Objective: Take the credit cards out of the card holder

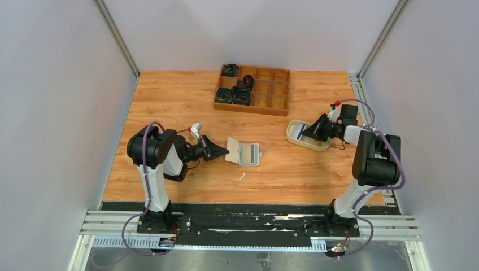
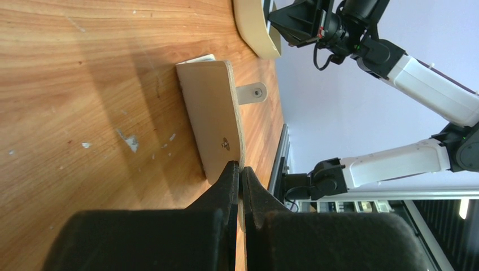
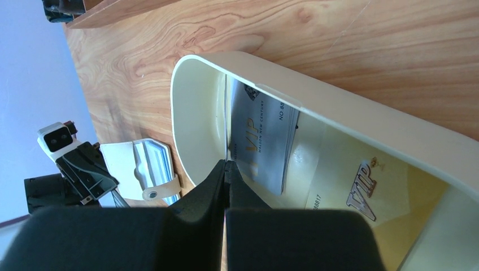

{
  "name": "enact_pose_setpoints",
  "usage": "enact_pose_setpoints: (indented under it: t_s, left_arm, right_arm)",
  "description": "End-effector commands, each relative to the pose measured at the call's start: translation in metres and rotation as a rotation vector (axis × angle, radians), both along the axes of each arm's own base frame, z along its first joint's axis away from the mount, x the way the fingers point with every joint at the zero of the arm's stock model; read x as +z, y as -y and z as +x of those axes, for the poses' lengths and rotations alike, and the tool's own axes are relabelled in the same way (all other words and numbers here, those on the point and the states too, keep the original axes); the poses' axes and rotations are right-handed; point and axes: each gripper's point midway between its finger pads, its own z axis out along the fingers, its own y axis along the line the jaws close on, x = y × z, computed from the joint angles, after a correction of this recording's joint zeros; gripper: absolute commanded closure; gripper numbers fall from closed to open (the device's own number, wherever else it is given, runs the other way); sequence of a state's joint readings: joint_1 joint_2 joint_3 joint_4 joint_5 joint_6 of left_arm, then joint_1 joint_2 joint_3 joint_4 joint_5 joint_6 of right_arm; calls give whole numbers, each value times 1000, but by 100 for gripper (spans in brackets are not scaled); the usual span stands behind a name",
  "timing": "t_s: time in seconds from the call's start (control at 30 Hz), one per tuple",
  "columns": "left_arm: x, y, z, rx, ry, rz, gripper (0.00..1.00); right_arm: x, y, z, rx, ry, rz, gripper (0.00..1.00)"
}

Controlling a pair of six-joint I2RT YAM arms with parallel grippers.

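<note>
The beige card holder lies open on the table, with a grey-blue card in its paler inside. My left gripper is shut on the edge of its left flap; the left wrist view shows the jaws pinching that tan flap, snap tab beyond. My right gripper is inside the cream oval tray, shut on a thin card seen edge-on. A grey-blue card and a yellow card lie in the tray.
A brown wooden compartment box with dark items in its left cells stands at the back centre. White walls enclose the table on three sides. The open card holder and left gripper show at the left of the right wrist view.
</note>
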State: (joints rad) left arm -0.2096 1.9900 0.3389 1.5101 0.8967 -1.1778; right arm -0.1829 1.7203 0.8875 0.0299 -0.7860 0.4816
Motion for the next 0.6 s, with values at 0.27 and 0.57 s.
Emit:
enact_pose_setpoints:
  t_s: [0.27,0.57]
  left_arm:
    - [-1,-8,17,94,60,44,100]
    - [-20,-16,26,120,12,198,100]
  right_arm:
    - [-15,-1,-3,33,-78,-36,99]
    - [-7,2,-1,31,-76,-60,59]
